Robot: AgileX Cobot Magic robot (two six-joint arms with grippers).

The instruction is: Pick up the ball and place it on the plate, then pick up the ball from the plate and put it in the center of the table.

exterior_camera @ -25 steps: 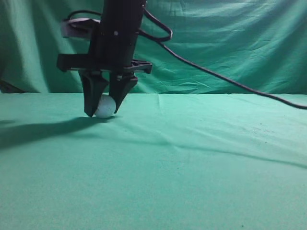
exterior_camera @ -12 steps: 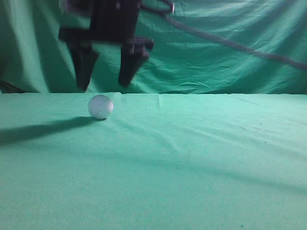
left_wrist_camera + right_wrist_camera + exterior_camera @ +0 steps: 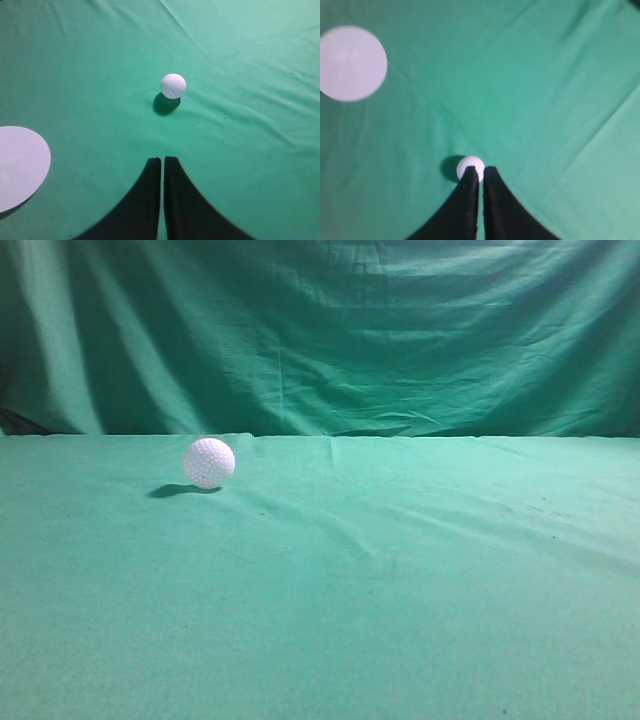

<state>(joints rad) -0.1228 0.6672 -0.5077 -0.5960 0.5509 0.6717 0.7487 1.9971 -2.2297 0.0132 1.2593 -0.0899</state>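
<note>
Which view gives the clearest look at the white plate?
The right wrist view: the round white plate shows almost whole on the green cloth, though slightly blurred. The left wrist view cuts the plate off at the frame's left edge. The exterior view does not show it at all.
</note>
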